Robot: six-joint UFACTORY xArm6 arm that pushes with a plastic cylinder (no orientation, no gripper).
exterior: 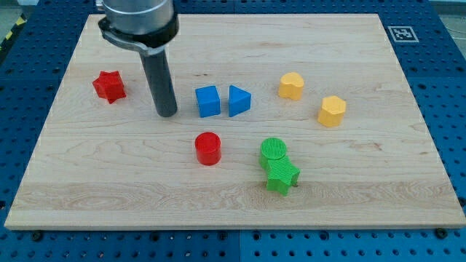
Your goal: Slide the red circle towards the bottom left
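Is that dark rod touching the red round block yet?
Apart. The camera view shows bare wood between my tip and the red circle, which sits below and to the view's right of the tip.

Cube [208, 101] just left of triangle [239, 100]

Bright, even light; sharp focus.

Arm end visible only at the board's top-left area; upper links are cut off by the view's top edge. Lowest housing is a round collar, glossy dark grey to black, with a lighter metallic rim band around its lower edge. From it descends a straight cylindrical rod, matte dark grey, uniform width, faint vertical highlight. My tip [167, 114] ends blunt and flat. No cables, screws or markings discernible.
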